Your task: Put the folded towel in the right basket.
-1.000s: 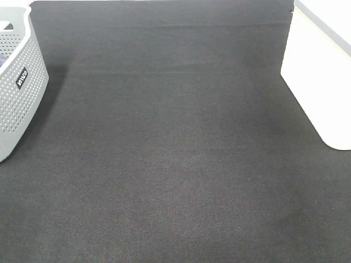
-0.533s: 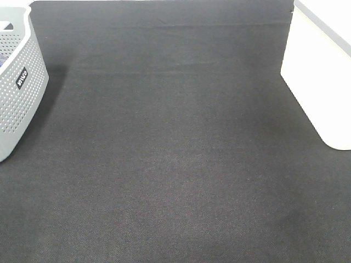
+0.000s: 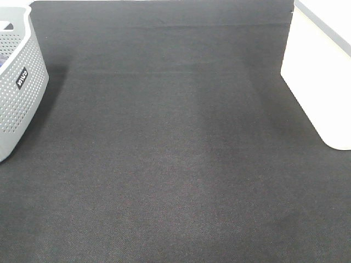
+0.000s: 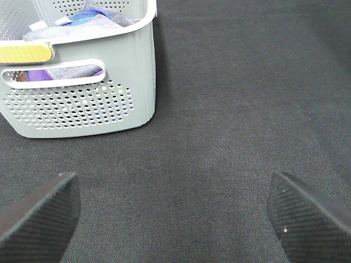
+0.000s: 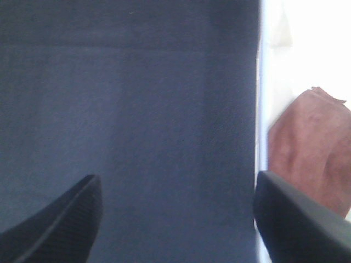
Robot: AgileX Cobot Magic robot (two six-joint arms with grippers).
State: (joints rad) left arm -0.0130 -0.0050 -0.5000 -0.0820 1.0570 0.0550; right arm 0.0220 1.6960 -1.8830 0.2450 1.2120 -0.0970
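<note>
The right basket point(image 3: 321, 76) is white and stands at the right edge of the black mat in the high view. In the right wrist view a reddish-brown towel point(image 5: 307, 153) lies against the basket's white surface point(image 5: 274, 66); I cannot tell whether it is inside. My right gripper point(image 5: 176, 178) is open and empty over the mat beside it. My left gripper point(image 4: 171, 178) is open and empty above the mat, in front of the grey basket point(image 4: 82, 104). Neither arm shows in the high view.
The grey perforated basket point(image 3: 16, 82) stands at the far left and holds purple, blue and grey cloths point(image 4: 90, 13). The black mat point(image 3: 175, 153) covers the table between the two baskets.
</note>
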